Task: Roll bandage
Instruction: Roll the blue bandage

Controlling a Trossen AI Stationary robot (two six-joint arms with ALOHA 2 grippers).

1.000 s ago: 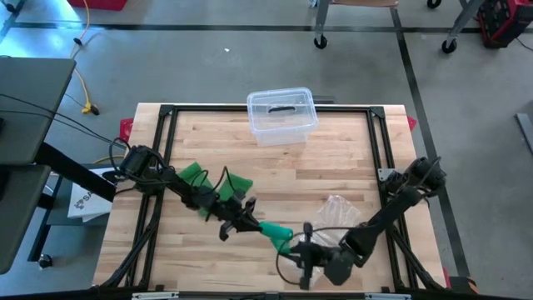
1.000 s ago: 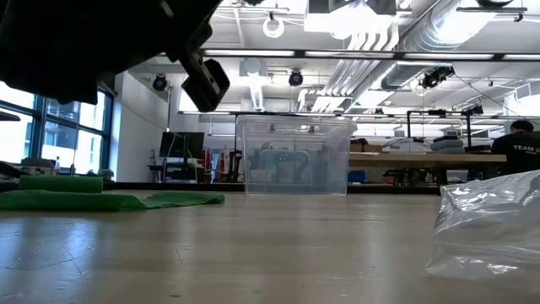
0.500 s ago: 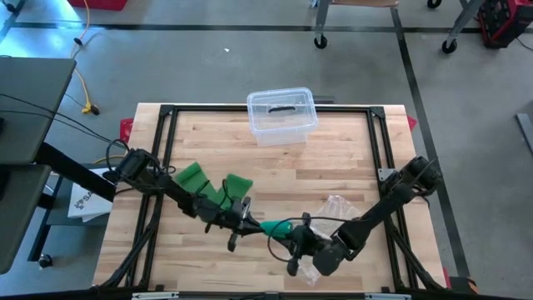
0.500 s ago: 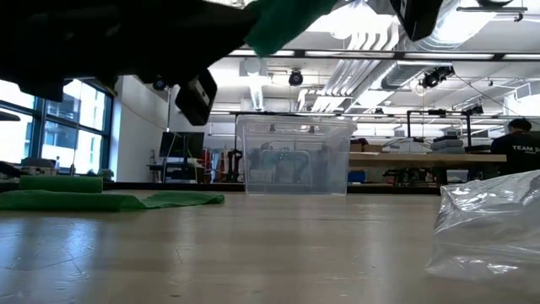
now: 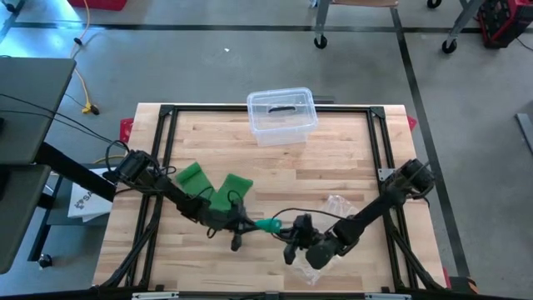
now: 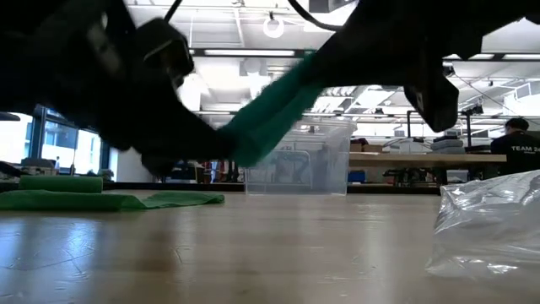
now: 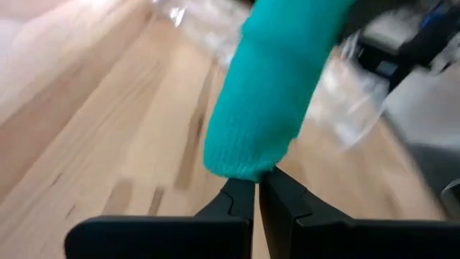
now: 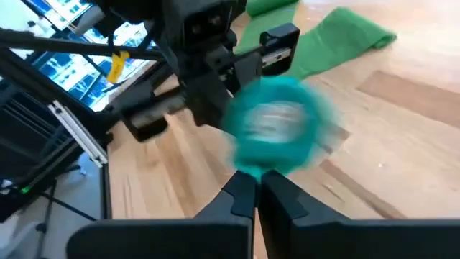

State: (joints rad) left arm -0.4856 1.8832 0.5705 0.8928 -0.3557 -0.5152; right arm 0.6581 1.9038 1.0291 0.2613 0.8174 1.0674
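High view: teal bandage (image 5: 268,225) held above the wooden surface (image 5: 333,171), spanning left gripper (image 5: 244,225) and right gripper (image 5: 293,234), both jaws closed on it. Soft, light, limp; likely best pinched at its ends.

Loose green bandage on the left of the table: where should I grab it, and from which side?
Judging by the high view, take the loose green bandage at its flat free end nearest the table's middle, coming down from above. It lies only partly unrolled on the table, so a thin edge pinch looks likelier than a side approach.
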